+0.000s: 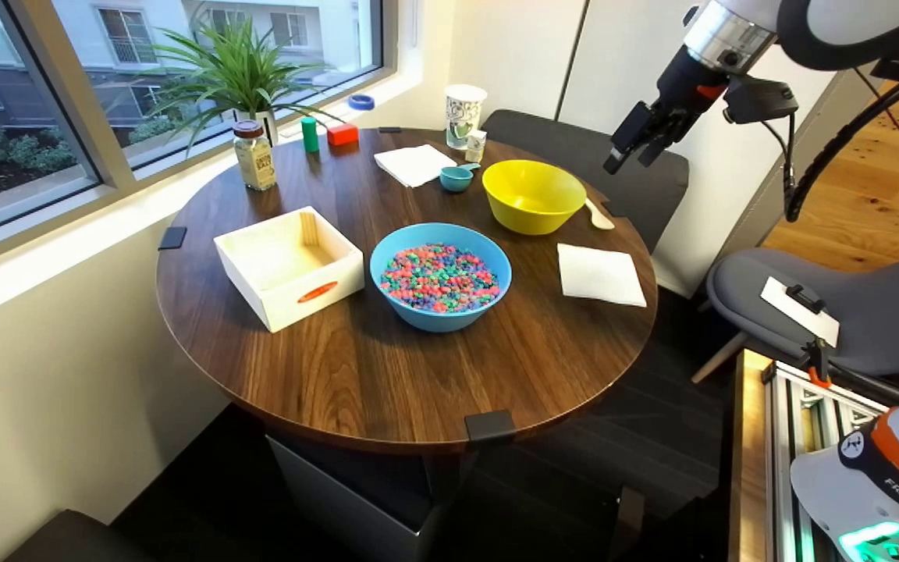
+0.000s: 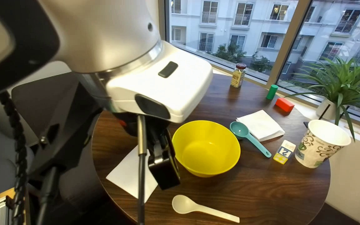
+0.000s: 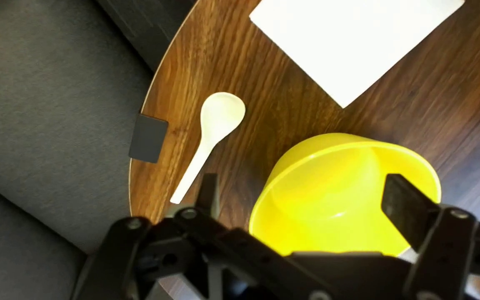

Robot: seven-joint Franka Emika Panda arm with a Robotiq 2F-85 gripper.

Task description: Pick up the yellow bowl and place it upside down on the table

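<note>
- Barely begun, by judgement: not lifted, not turned.
- Can see the yellow bowl (image 1: 534, 212) on its base, open side up, on the round wood-grain table (image 1: 325, 382), near the edge, just beside the cream-coloured spoon (image 2: 184, 204) and the teal measuring scoop (image 2: 240, 129).
- Can see the gripper (image 1: 629, 161) higher than the bowl and apart from it in an exterior view, with fingers (image 3: 404, 210) spread wide and holding nothing.
- Left to do: grip the bowl, raise it, turn it fully over, set it rim-down on the table, let go.
- Count one gripper, two fingers.
- Count two bowls: the yellow bowl, plus a blue bowl (image 1: 440, 321) full of multicoloured beads (image 1: 442, 277), too many to number.
- Count two white paper napkins (image 1: 602, 275), well apart.
- Count one spoon, one scoop.
- Count one wooden box (image 1: 286, 310), one spice jar (image 1: 257, 164), one paper cup (image 2: 319, 147), one green cylinder (image 2: 272, 92), one red block (image 2: 284, 105), one small numbered block (image 2: 284, 152).
- Off the table, count one potted plant (image 1: 250, 74) and one blue ring (image 1: 360, 102), perhaps tape.
- Count at least three dark clips (image 1: 490, 426) at the edge; cannot rule out more.
</note>
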